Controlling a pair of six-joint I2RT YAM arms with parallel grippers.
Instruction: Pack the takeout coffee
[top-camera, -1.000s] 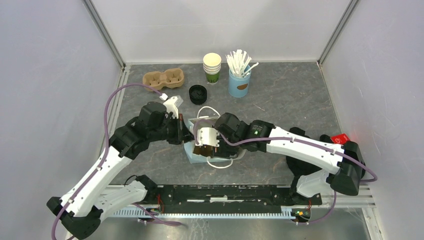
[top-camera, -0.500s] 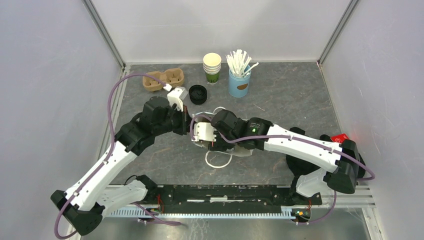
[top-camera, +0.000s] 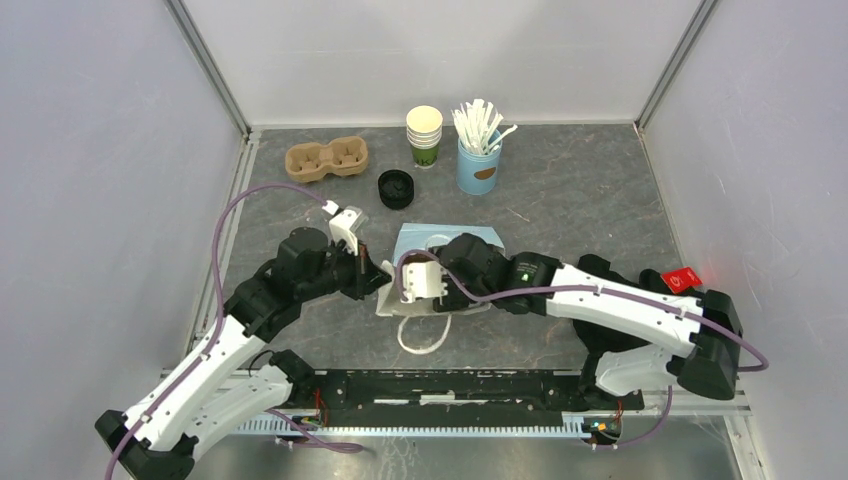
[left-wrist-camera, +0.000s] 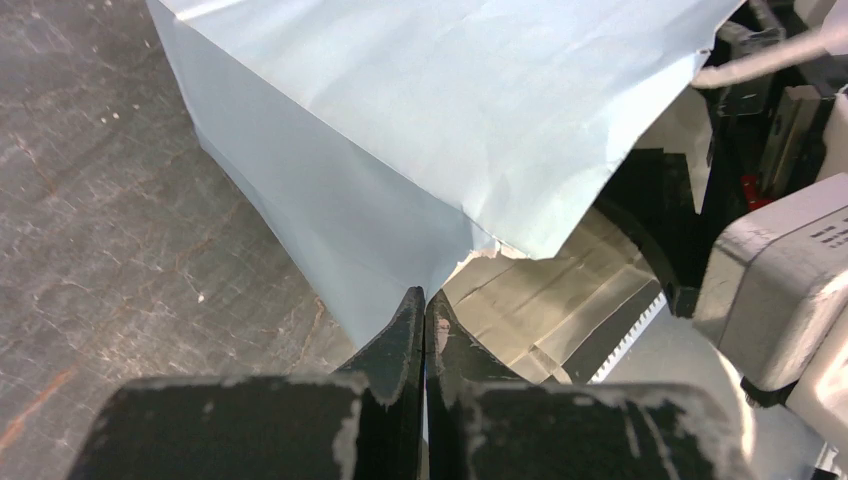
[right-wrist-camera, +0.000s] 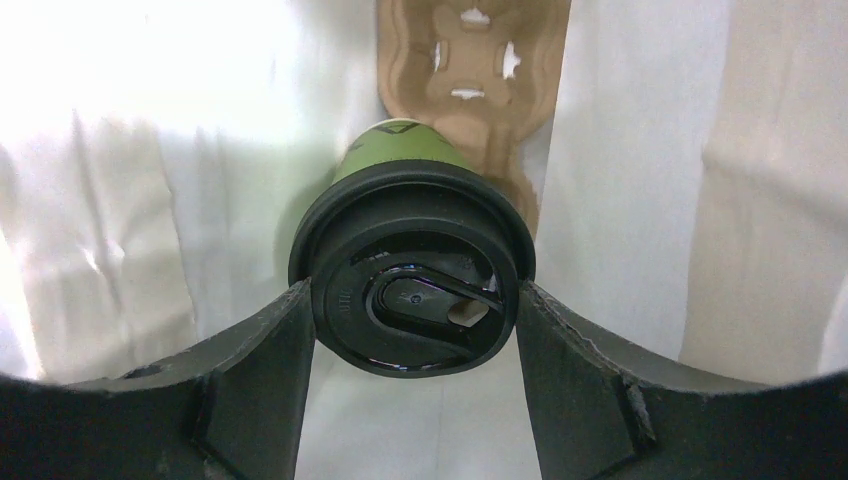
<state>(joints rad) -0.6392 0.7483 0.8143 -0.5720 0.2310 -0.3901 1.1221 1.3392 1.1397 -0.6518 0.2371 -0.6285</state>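
My left pincer (left-wrist-camera: 424, 305) is clenched on the ragged rim of the pale blue paper bag (left-wrist-camera: 400, 120), which sits mid-worktop (top-camera: 580, 190), nearer the near edge. My right pincer (right-wrist-camera: 415, 320) is inside the bag's mouth, grasping the takeout coffee (right-wrist-camera: 412, 270) by its black lid, with a cardboard carrier (right-wrist-camera: 470, 70) beyond it.

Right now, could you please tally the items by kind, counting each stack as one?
Pale blue paper bag: 1
Brown cardboard cup carriers: 2, one inside the bag
Green paper cup with black lid: 1
Stack of lidless cream-rimmed cups: 1
Stack of black lids: 1
Blue tub of white sticks: 1
Total: 7
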